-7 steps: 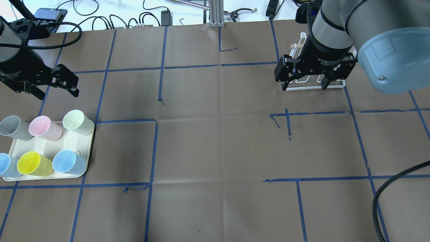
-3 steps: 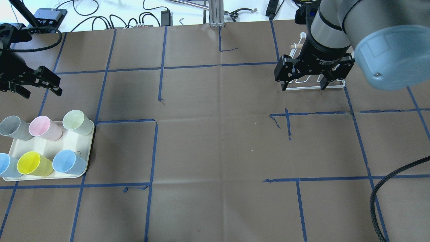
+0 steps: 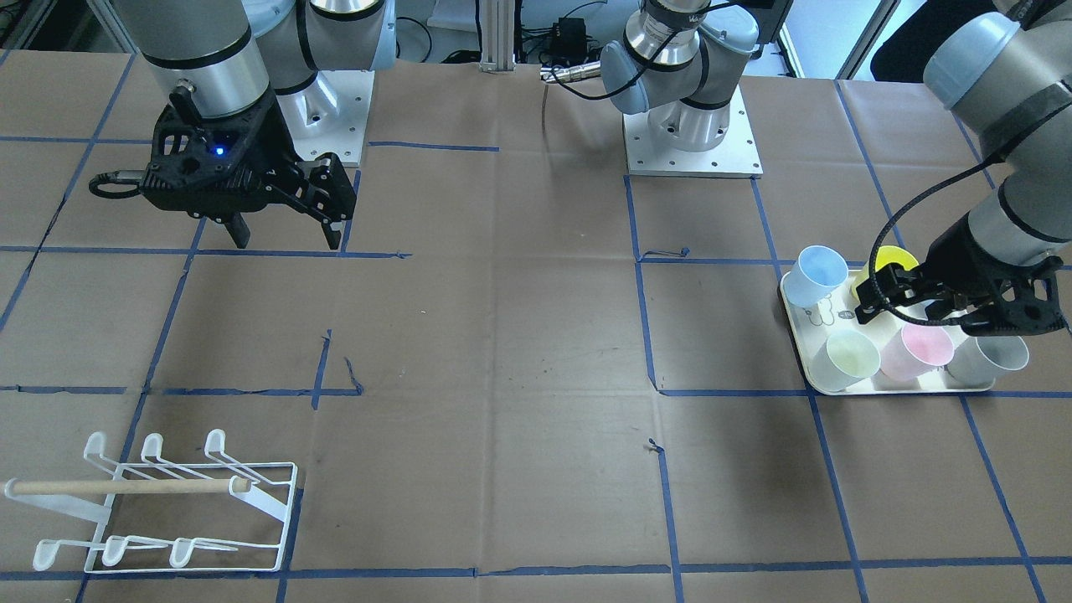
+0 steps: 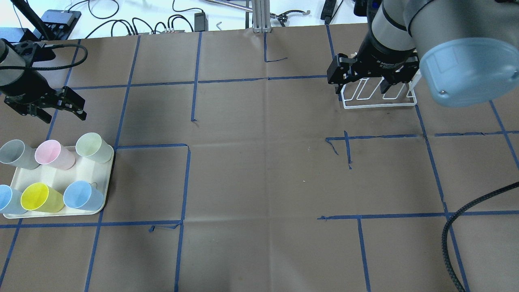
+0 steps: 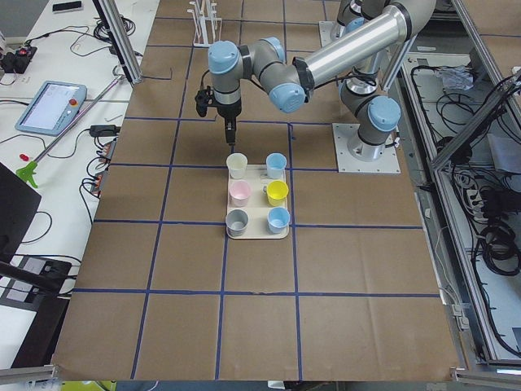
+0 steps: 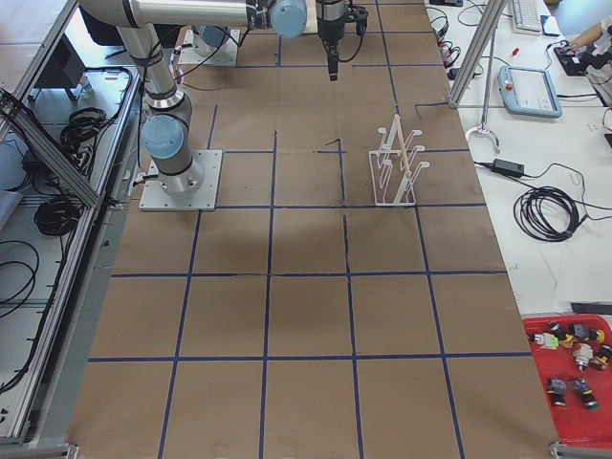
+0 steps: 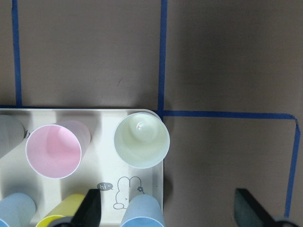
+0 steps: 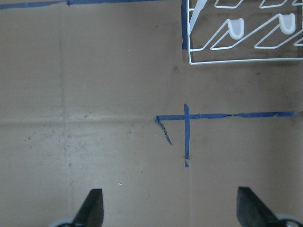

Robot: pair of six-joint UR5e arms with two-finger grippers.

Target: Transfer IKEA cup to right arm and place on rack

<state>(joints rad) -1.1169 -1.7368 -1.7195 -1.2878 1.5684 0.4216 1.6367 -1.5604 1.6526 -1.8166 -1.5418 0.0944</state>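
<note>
Several pastel cups stand upright on a cream tray (image 4: 56, 174): a pale green cup (image 4: 91, 147), a pink cup (image 4: 52, 154), a grey cup (image 4: 16, 154), a yellow cup (image 4: 38, 197) and two blue ones. My left gripper (image 4: 63, 115) is open and empty, in the air above the tray. Its wrist view looks down on the pale green cup (image 7: 141, 138) and the pink cup (image 7: 54, 149). My right gripper (image 4: 362, 87) is open and empty, in the air in front of the white wire rack (image 4: 379, 99) with its wooden dowel (image 3: 126, 486).
Brown paper with a grid of blue tape (image 4: 186, 182) covers the table. Cables and a metal post (image 4: 259, 16) lie along the far edge. The right arm's large elbow cap (image 4: 466, 69) and a black cable (image 4: 466, 227) hang over the right side.
My left gripper swung left, then came back right and nearer the tray. My right gripper moved toward the far edge, uncovering more of the rack. Both stayed open.
</note>
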